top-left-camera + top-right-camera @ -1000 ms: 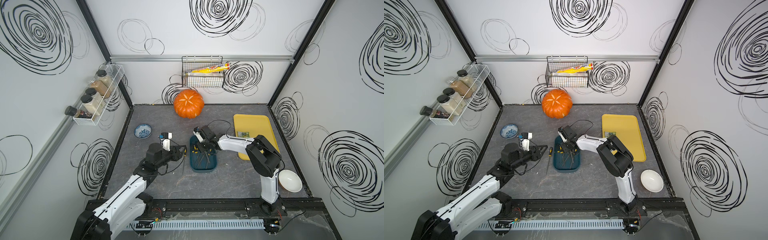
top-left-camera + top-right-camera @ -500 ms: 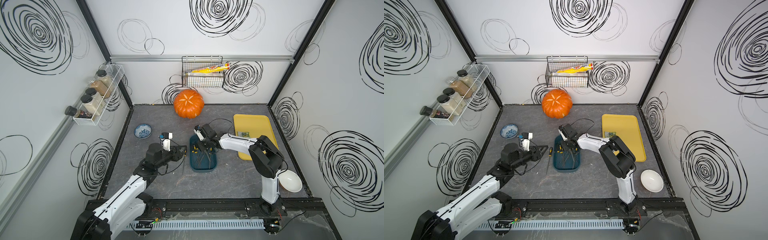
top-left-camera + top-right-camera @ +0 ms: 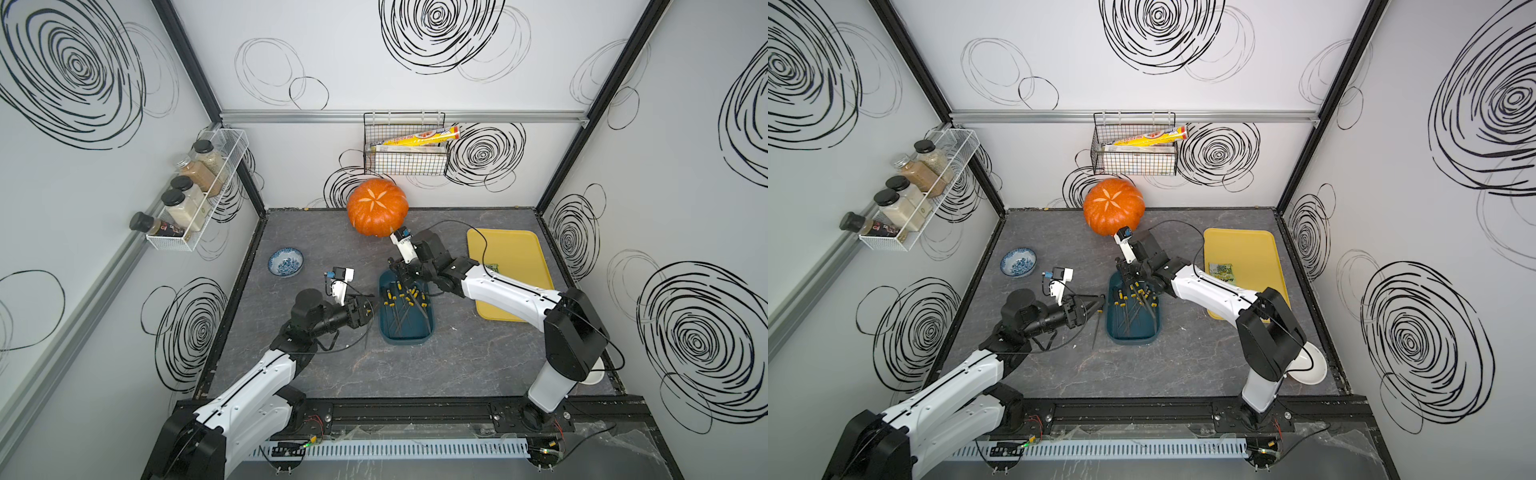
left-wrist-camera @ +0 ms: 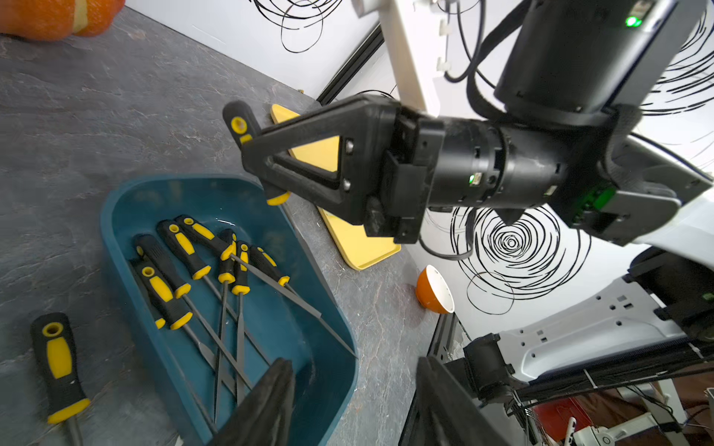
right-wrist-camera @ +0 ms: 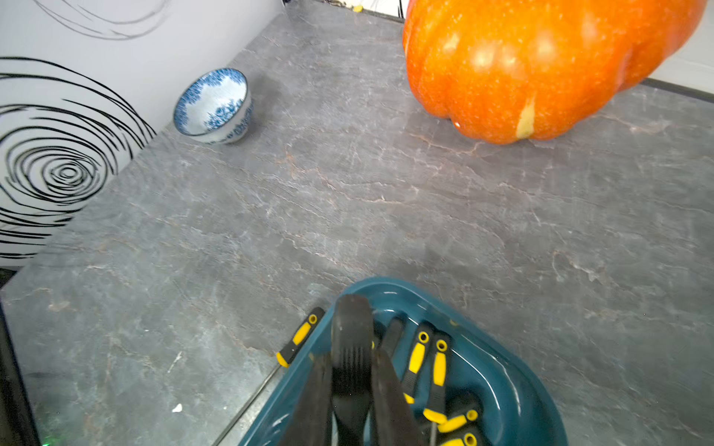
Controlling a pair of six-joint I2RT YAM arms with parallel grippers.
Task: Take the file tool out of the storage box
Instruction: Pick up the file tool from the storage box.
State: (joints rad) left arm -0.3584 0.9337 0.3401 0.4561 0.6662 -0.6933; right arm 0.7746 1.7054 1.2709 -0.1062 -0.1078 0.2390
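The dark teal storage box (image 3: pixel 406 337) (image 3: pixel 1130 338) (image 4: pixel 112 216) (image 5: pixel 502 386) sits mid-table and holds several black-and-yellow file tools (image 4: pixel 181 247). My right gripper (image 3: pixel 401 270) (image 3: pixel 1125 270) (image 5: pixel 351 359) hangs over the box's far end, shut on one file tool's black handle (image 5: pixel 352 320) (image 4: pixel 239 123), which is tilted up above the box. My left gripper (image 3: pixel 370 305) (image 3: pixel 1098 301) (image 4: pixel 355 401) stands open beside the box's left wall, with nothing between its fingers. Another file tool (image 4: pixel 58 359) (image 3: pixel 1096 328) lies on the table just left of the box.
An orange pumpkin (image 3: pixel 376 208) stands behind the box. A blue-patterned bowl (image 3: pixel 285 262) is at the left, a yellow tray (image 3: pixel 511 266) at the right. An orange-and-white bowl (image 4: pixel 434 289) sits near the right arm's base. A wire basket (image 3: pixel 405 156) hangs on the back wall.
My right gripper has tightened on the file handle and risen well up at the box's far end. My left arm has shifted and turned slightly, with its jaws a little wider.
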